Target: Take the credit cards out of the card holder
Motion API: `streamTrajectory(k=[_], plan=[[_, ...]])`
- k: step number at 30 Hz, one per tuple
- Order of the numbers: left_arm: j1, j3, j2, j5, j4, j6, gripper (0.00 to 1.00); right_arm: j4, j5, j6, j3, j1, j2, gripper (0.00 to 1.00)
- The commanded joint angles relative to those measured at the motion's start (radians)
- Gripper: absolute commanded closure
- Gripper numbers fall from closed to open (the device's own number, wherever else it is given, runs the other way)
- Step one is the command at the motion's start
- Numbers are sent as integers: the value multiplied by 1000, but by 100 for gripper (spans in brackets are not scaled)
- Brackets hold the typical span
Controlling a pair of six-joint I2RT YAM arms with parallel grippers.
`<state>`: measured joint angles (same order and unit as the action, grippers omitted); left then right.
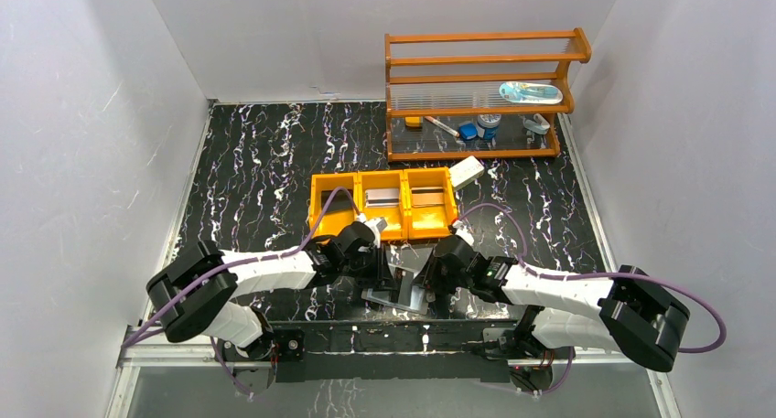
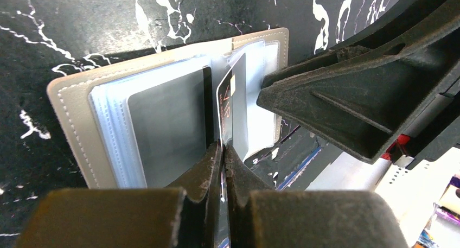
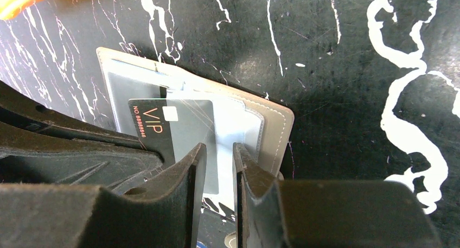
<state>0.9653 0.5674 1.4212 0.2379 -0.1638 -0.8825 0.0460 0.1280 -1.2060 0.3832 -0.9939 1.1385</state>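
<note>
Step in hand, I'd say: extracting the dark card, likely the last one. The card holder (image 2: pixel 68 109) is lying open near-centre on the table (image 1: pixel 256 153), between the two arms. The left gripper (image 2: pixel 222 164) is pinching fully closed on the near edge of the dark VIP card (image 2: pixel 228 101), which is sticking partly out of its clear pocket. The right gripper (image 3: pixel 219 169) is sitting jaws partly apart over the right-hand pocket leaves; can't tell if it's clamping or only pinning them. A silvery card (image 1: pixel 382 197) and a brownish card (image 1: pixel 425 198) are lying in the orange tray (image 1: pixel 317 191) just beyond. Next: left drawing the card straight out along the slit, right bracing the holder down, then carrying it to the tray.
</note>
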Motion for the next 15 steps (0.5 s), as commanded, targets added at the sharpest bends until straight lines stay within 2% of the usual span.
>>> streamTrajectory(k=[1,9,15], plan=[[3,18,-48,-49,103,32,100,112,19,25,-2,6,-6,66],[3,32,-48,-35,112,42,100,132,-30,117,101,10,-44,65],[3,37,-48,-34,113,43,100,33,-114,179,149,9,-76,61]])
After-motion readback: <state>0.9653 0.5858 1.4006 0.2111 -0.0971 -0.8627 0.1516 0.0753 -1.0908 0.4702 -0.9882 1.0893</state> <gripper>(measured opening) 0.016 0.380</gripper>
